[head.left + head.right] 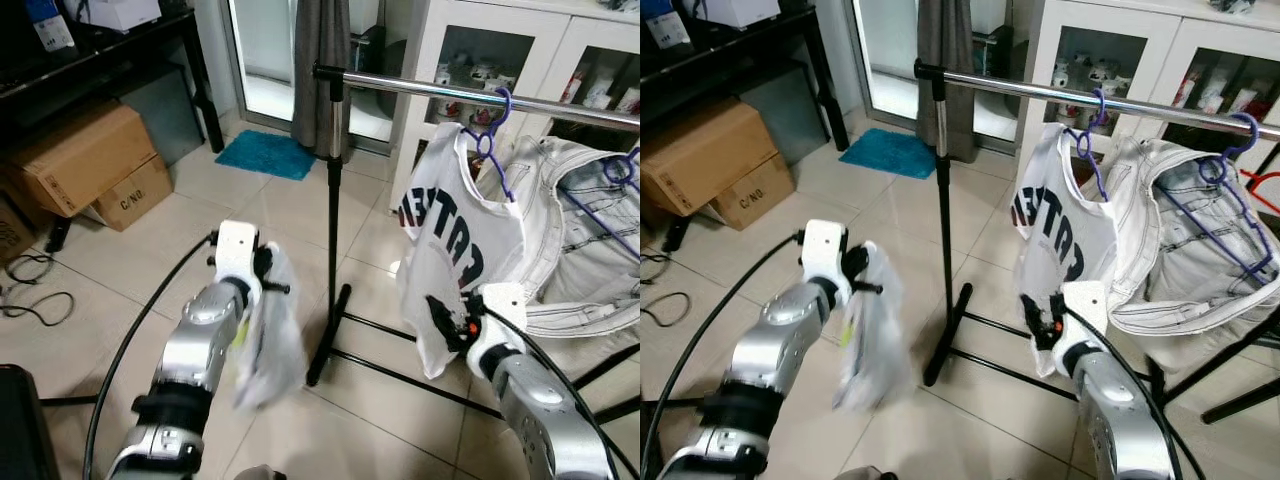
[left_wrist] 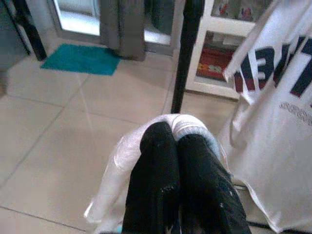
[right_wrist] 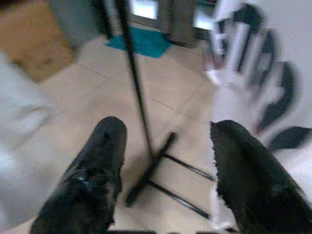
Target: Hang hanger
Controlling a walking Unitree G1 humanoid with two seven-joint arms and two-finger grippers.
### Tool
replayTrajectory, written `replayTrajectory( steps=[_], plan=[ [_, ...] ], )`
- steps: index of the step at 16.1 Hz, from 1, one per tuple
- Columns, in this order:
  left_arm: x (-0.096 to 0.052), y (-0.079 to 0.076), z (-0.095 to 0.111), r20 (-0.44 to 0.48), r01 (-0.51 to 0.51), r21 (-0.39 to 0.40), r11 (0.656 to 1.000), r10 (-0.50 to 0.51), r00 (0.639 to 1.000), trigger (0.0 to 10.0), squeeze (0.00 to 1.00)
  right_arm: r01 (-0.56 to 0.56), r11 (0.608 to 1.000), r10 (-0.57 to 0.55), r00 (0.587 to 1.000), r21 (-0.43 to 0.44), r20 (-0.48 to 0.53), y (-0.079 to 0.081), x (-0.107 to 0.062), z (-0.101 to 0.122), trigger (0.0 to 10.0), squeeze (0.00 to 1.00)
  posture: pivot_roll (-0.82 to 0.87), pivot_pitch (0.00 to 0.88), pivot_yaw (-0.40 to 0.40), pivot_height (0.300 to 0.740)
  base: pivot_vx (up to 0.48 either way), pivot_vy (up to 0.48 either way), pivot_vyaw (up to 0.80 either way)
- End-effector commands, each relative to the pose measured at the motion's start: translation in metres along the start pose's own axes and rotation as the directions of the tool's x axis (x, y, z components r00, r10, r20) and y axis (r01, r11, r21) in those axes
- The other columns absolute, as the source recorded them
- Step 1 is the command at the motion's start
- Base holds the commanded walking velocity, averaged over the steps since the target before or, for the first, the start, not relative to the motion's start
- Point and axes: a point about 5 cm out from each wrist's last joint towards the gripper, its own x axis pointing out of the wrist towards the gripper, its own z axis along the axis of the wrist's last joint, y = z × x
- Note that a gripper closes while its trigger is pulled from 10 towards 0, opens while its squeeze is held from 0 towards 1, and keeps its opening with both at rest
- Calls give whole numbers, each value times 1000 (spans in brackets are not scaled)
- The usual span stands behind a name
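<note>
your left gripper [image 1: 268,275] is clamped on a pale garment [image 1: 268,345], low, well short of the rail [image 1: 480,96]; right gripper [image 3: 165,165] gapes empty. hanging remains undone; no hanger visible in it.

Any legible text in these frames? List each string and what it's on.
"C/NO." on the lower cardboard box.
Large dark block letters on the white T-shirt, folded and partly hidden; roughly "ATE", not readable as a whole word.
Smaller line under the shirt letters in the left wrist view: too blurred.
Blue box on the black shelf: print too small.
</note>
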Motion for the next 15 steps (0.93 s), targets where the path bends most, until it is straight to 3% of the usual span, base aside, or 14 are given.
replayTrajectory(
  steps=[1, 5, 7, 10, 12, 14, 15],
  plan=[
    [1, -2, 11, 27, 1, 11, 1000, -1, 1000, 0, 0, -20, 1000, 20, 999, 12, 35, 3, -2, 4, 10000, 1000, -89, 0, 82, 740, 0, 0, 0],
    [-2, 2, -3, -28, 38, 57, 998, -36, 999, 0, 0, -27, 1000, 27, 1000, 1, -7, 4, -6, -1, 10000, 1000, -115, 0, 83, 740, 0, 0, 0],
    [-9, 5, -17, -59, 68, 157, 985, -60, 996, 0, 0, 23, 1000, -23, 1000, 0, -3, -7, -8, -4, 10000, 1000, -110, 0, 68, 740, 0, 0, 0],
    [-15, 11, -14, -37, 51, 144, 988, -47, 998, 0, 0, 14, 1000, -14, 1000, 19, 26, -4, -2, -1, 10000, 1000, -75, 0, 54, 740, 0, 0, 0],
    [-10, 18, -4, -23, 4, 123, 992, -2, 1000, 0, 0, -99, 995, 100, 994, -14, 39, 5, 7, 10, 10000, 1000, -60, 0, 47, 740, 0, 0, 0],
    [5, 16, 20, 24, -46, 19, 999, 46, 999, 0, 0, -370, 922, 372, 928, -112, -3, 26, 9, 21, 10000, 1000, -45, 0, 39, 740, 0, 0, 0],
    [13, 11, 33, 49, -64, -8, 998, 65, 997, 0, 0, -439, 887, 437, 898, -142, -49, 31, 9, 22, 10000, 1000, -40, 0, 39, 740, 0, 0, 0]
  ],
)
